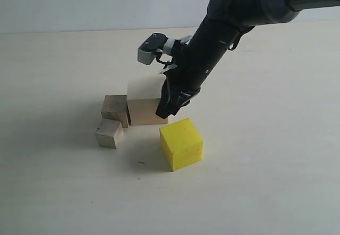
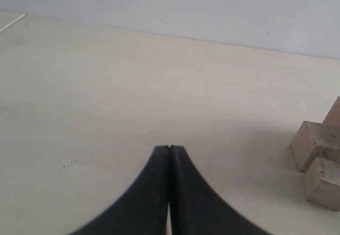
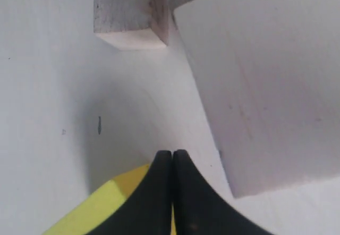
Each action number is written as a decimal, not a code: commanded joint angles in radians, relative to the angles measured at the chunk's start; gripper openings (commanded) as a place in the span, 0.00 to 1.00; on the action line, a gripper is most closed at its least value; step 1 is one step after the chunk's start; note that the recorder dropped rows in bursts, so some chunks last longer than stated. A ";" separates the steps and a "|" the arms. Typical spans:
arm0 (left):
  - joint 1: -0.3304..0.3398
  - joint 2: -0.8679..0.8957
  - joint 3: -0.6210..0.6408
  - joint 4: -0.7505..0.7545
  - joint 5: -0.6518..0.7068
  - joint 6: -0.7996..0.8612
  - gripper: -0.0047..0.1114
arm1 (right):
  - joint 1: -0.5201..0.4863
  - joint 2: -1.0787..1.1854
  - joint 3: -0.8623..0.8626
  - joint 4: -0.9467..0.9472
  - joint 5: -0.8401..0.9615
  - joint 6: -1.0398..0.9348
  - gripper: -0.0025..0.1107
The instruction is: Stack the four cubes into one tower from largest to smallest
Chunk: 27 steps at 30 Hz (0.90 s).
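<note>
Pale tabletop point(image 1: 265, 192): my right gripper point(image 1: 162, 112), jaws together and empty, hangs between the big wooden cube point(image 1: 142, 106) and the yellow cube point(image 1: 181, 143); my left gripper point(image 2: 169, 149) is likewise closed.

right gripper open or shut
Shut. In the right wrist view the right gripper has its fingers pressed together, nothing between them.

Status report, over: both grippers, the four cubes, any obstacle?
Left gripper shut, empty. Right gripper shut, empty, close to large pale wooden cube and bright yellow cube. Nothing stacked yet. No obstacle seen.
</note>
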 commanded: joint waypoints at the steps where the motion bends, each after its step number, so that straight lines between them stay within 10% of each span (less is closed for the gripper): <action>1: 0.001 -0.006 0.003 0.004 -0.007 0.003 0.04 | 0.001 -0.001 0.000 0.041 0.018 -0.014 0.02; 27: 0.001 -0.006 0.003 0.004 -0.007 0.003 0.04 | 0.104 -0.001 0.000 0.102 -0.215 -0.044 0.02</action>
